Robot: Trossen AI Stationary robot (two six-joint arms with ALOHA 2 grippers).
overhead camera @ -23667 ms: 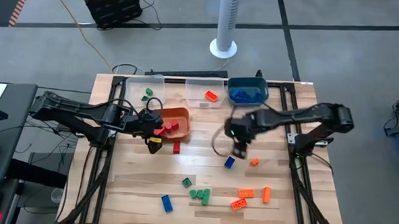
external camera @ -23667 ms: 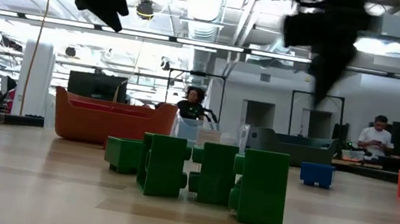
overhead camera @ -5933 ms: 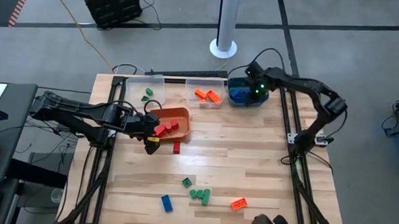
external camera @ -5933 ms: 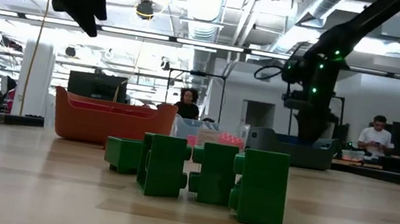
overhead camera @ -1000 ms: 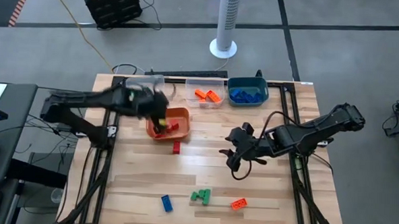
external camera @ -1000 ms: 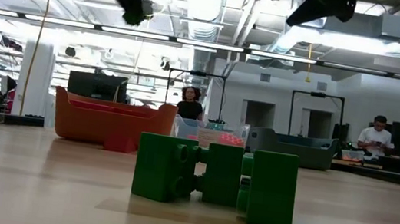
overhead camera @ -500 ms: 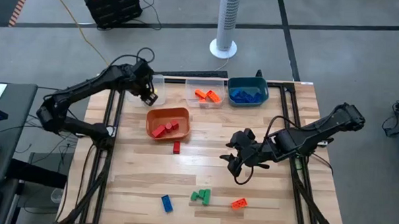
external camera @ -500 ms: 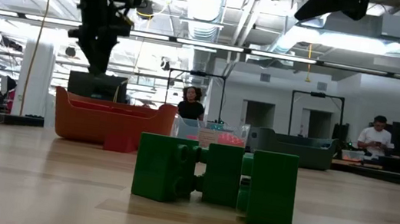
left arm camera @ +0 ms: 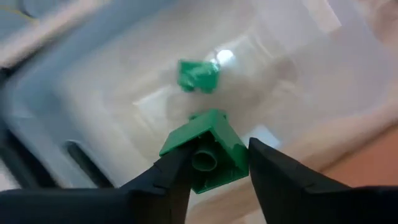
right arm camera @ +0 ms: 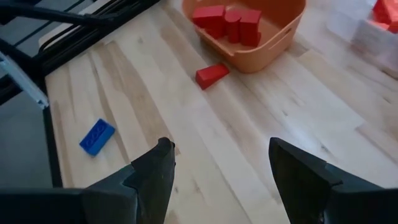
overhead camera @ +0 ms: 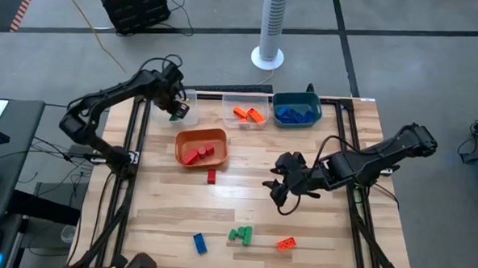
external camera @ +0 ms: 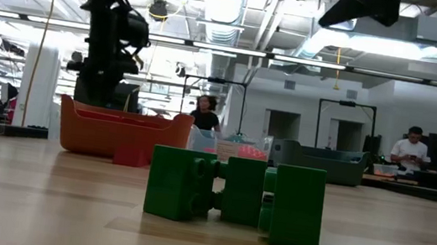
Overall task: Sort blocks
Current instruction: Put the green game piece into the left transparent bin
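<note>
Nearest the table's front edge a blue block (overhead camera: 199, 243), a green cluster (overhead camera: 239, 233) and an orange block (overhead camera: 285, 243) lie unsorted; above mid-table the right gripper (overhead camera: 279, 187) hangs with fingers wide apart and empty, presumably ready for them. Farthest back, the left gripper (left arm camera: 214, 163) is clamped on a green block (left arm camera: 210, 151) over the clear bin (left arm camera: 298, 93), evidently to drop it beside the green one (left arm camera: 198, 74) inside (only its wrist view shows that grip).

A glossy green plastic block (left arm camera: 208, 152) is seen over a frosted, translucent plastic bin (left arm camera: 298, 74), beside the pale, smooth wooden table (overhead camera: 244, 195).
</note>
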